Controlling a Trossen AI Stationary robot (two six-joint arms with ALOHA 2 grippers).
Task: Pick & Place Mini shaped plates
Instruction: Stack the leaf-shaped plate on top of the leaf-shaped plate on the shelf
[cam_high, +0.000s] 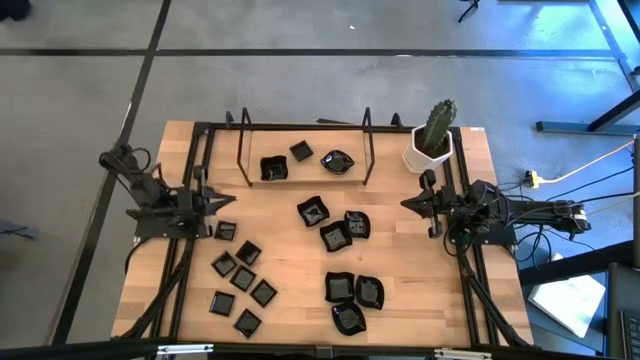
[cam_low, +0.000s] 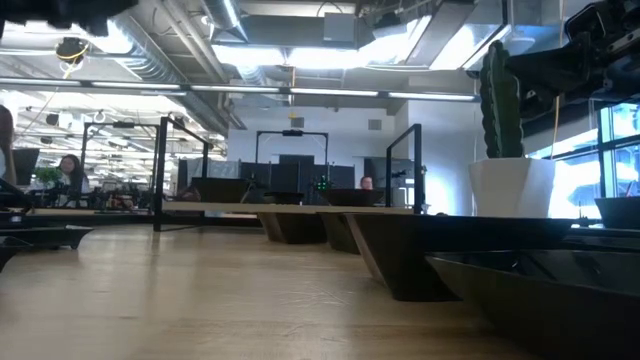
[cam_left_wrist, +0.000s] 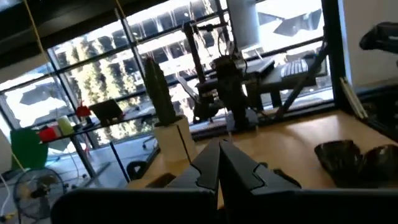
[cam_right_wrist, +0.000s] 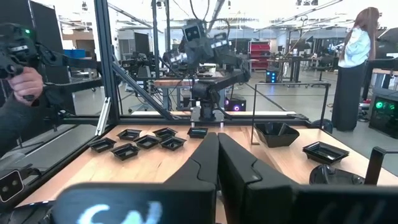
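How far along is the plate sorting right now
Not done yet: three black plates sit on the raised rack, a square one, a small one and a wavy one. In hand: nothing; the left pincer and right pincer are both shut and empty. Left: the small squares and larger dishes across the table.

Glossy black mini shaped plates (cam_high: 335, 236) scattered flat on the table: small flat squares (cam_high: 240, 285) near-left, wavy-edged ones (cam_high: 353, 295) near-right, rimmed squares mid-table, three (cam_high: 301, 160) at far centre inside the rack.
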